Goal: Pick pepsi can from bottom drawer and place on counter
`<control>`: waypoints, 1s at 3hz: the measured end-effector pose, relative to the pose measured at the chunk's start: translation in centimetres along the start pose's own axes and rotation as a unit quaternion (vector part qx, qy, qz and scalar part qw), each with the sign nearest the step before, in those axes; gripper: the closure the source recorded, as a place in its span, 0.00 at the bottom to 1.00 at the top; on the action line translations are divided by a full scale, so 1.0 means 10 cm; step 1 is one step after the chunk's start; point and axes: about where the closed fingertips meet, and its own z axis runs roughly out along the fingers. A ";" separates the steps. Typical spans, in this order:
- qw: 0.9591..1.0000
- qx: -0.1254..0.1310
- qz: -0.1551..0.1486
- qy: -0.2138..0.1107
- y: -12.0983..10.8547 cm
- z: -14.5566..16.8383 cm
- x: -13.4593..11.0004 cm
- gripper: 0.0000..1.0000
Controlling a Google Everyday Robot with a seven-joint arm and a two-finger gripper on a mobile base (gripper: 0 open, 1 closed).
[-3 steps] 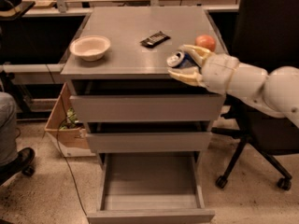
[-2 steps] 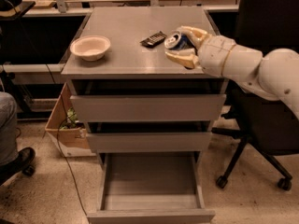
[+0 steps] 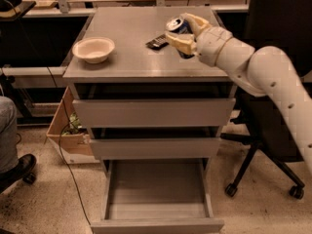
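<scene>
A white bowl rests on the counter's left; a flat black bar lies just beside the tool.

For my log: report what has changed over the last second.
The cream two-finger gripper, shut on the small dark-blue pepsi can throughout, carried it from the front right edge of the flat grey counter farther back over it, toward the flat black snack bar. The white bowl, the bar and the open grey bottom drawer stayed put.

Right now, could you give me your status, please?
Gripper over counter, jaws shut on pepsi can. Can tilted in grasp. Black snack bar beside it; bottom drawer open.
</scene>
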 end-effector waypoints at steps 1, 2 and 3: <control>0.998 0.030 0.049 -0.026 -0.07 0.13 0.12 1.00; 0.994 0.057 0.083 -0.047 -0.12 0.20 0.18 0.81; 0.989 0.079 0.109 -0.058 -0.16 0.21 0.27 0.58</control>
